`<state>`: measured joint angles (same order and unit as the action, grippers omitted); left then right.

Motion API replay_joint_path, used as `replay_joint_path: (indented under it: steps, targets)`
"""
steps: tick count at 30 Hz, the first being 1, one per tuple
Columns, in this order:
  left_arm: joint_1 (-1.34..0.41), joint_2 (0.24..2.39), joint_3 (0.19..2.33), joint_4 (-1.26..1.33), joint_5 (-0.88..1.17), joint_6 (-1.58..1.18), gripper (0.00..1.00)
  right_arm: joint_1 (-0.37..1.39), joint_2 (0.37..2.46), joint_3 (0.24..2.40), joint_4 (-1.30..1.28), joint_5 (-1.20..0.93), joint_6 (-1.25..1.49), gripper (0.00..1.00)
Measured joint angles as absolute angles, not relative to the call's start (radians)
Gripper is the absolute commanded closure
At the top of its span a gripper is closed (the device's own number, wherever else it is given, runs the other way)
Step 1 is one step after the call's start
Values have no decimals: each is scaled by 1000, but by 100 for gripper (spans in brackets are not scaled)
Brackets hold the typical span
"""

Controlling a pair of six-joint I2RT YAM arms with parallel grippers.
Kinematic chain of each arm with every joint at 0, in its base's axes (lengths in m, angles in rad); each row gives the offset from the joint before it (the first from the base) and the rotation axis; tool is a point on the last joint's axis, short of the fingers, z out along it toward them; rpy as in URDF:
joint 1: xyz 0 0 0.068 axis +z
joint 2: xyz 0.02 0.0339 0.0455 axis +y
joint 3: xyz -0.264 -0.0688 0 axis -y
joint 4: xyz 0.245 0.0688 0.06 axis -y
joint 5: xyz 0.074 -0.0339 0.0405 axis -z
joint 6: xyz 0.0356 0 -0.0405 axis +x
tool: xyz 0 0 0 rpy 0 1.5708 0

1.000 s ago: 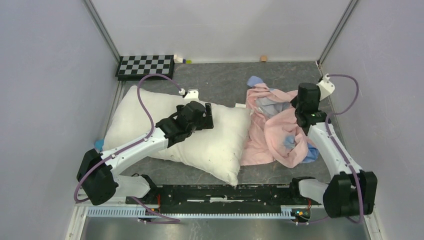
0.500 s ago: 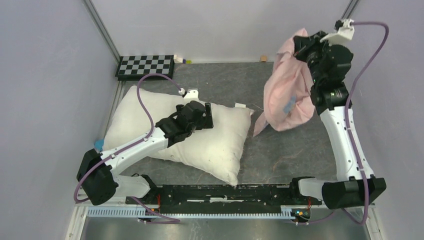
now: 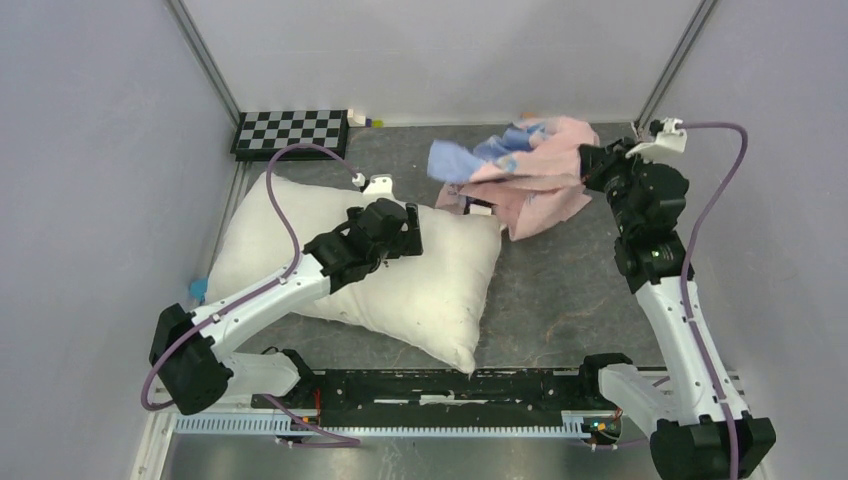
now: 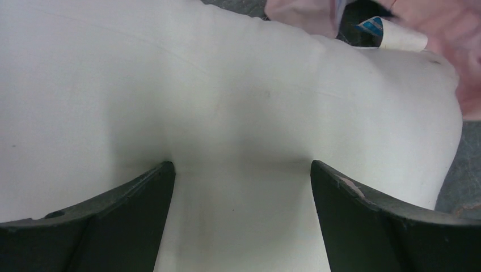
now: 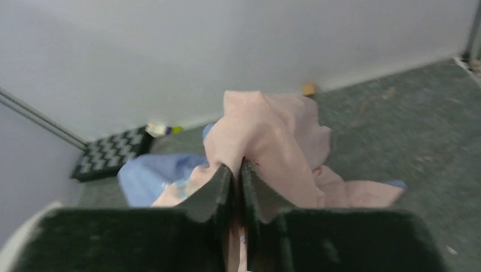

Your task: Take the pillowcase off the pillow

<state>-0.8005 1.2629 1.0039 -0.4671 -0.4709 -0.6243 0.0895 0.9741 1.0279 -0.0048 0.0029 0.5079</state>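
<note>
The pillow [image 3: 330, 250], plump and cream-white, lies bare on the left half of the table; it fills the left wrist view [image 4: 227, 102]. My left gripper [image 3: 412, 232] is open, its jaws spread and pressing down on the pillow's top [image 4: 241, 170]. The pillowcase [image 3: 520, 170], pale pink with light blue patches, hangs bunched in the air at the back right, fully off the pillow. My right gripper [image 3: 588, 165] is shut on a fold of the pillowcase [image 5: 266, 136] and holds it up above the table.
A black-and-white checkerboard [image 3: 290, 132] lies at the back left corner. Small items sit along the back wall: a yellow-green piece [image 3: 368, 122] and a small tan block [image 5: 308, 89]. Grey walls enclose the table on three sides. A blue object [image 3: 197, 290] peeks out left of the pillow.
My right gripper picked the pillowcase up off the table, lifted it high at the back right, then swung it lower and leftward, spreading the fabric. The left gripper stayed on the pillow.
</note>
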Motion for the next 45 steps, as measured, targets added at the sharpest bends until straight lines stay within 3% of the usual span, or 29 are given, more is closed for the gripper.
replay_joint_path:
  steps: [1, 2, 3, 4, 16, 23, 30, 35, 40, 45]
  targets:
    - [-801, 1255, 1005, -476, -471, -624, 3, 89, 953, 994, -18, 16, 505, 37]
    - [-801, 1246, 1006, -485, -471, -624, 3, 90, 927, 946, -25, 37, 484, 18]
    - [-800, 1236, 1008, -494, -471, -624, 2, 89, 913, 918, -32, 49, 479, 4]
    - [-800, 1226, 1011, -503, -471, -623, 0, 89, 904, 898, -38, 62, 459, 2]
    - [-784, 1123, 1071, -699, -576, -598, 0, 121, 1244, 941, -133, -13, 323, 2]
    - [-769, 1038, 1002, -796, -597, -657, 0, 209, 1135, 759, -72, -53, 320, 2]
    - [-768, 725, 794, -822, -595, -757, 0, 213, 946, 513, 51, -39, 300, 2]
    - [-756, 739, 597, -642, -589, -817, 0, 213, 909, 396, 158, -13, 300, 2]
    - [-700, 939, 416, -194, -509, -861, 3, 213, 860, 325, 215, 12, 292, 2]
    - [-691, 1260, 522, 184, -424, -853, 1, 213, 788, 266, 297, 78, 274, 2]
